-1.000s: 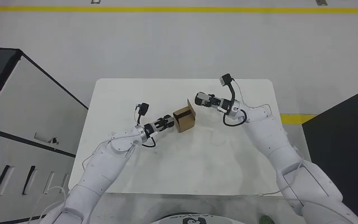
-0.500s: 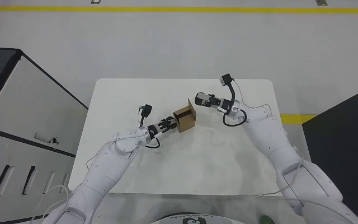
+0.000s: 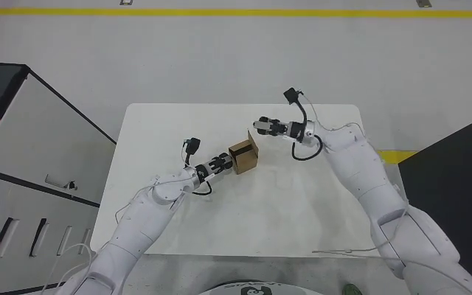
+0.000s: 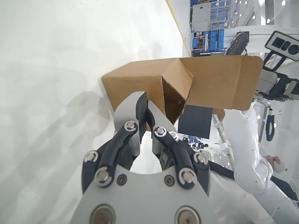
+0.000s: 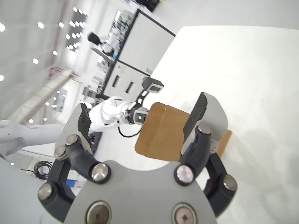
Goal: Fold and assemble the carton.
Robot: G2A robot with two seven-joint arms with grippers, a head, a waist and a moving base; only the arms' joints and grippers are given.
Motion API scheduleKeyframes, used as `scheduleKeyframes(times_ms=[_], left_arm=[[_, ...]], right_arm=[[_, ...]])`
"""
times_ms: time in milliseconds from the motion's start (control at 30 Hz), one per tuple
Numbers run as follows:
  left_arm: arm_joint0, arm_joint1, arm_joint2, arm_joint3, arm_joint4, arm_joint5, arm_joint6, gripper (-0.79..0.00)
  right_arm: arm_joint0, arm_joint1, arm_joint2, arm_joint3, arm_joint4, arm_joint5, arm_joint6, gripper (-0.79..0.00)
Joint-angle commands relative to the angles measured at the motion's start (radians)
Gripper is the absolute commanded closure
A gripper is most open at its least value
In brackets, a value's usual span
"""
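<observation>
Left end effector pinches the carton edge.

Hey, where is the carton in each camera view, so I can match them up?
Top view: carton near the middle of the table.
Left wrist view: right at the left claw.
Right wrist view: just beyond the open right claw.
Shared landmark: its raised, round-cornered flap.
</observation>
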Motion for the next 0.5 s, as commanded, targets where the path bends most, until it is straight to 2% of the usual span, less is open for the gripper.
scheduleKeyframes(times_ms=[0,100,200,467], left_arm=[[0.0,0.0,0.0,0.0,0.0,0.0,0.0,0.0],[0.0,0.0,0.0,0.0,0.0,0.0,0.0,0.0],[0.0,0.0,0.0,0.0,0.0,0.0,0.0,0.0],[0.0,0.0,0.0,0.0,0.0,0.0,0.0,0.0]], right_arm=[[0.007,0.016,0.009,-0.07,-0.079,0.128,0.06,-0.785],[0.003,0.039,0.03,-0.186,-0.173,0.262,0.104,-0.785],[-0.009,0.049,0.04,-0.259,-0.186,0.358,0.159,-0.785],[-0.009,0.049,0.04,-0.259,-0.186,0.358,0.159,-0.785]])
